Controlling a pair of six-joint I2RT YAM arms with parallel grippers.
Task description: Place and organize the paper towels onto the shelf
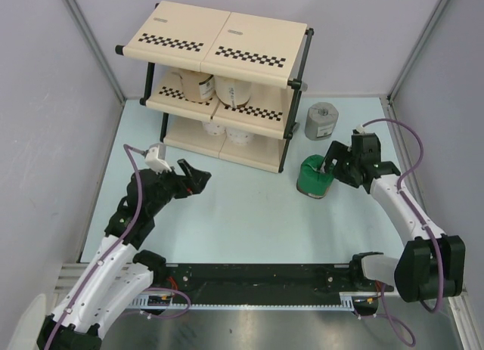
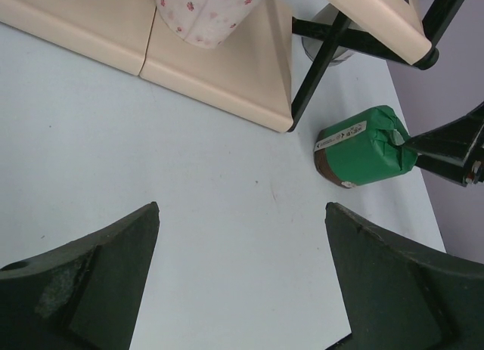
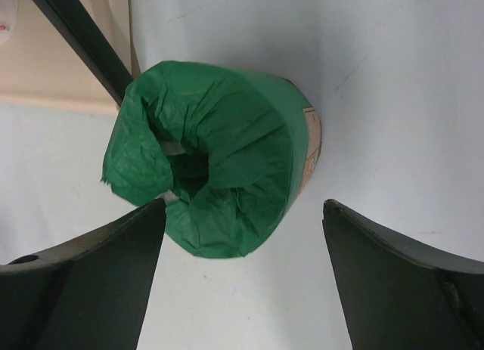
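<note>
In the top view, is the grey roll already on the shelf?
No, the grey roll stands on the table beside the right end of the shelf, behind the green-wrapped roll.

We are looking down on the green-wrapped roll [image 3: 227, 150] sitting mid-frame (its crinkled wrap tucking into the centre hole). Our right gripper [image 3: 242, 214] is spreading its fingers wide at the lower corners, and a black post of the shelf [image 3: 76, 36] is crossing the upper left.

Pale blue bench [image 1: 242, 214] carries three-tier shelf [image 1: 219, 44] at the back, paper towel rolls [image 1: 236, 91] on its lower tiers; green-wrapped roll [image 1: 314, 178] and grey roll [image 1: 322, 121] stand on the bench to its right.
</note>
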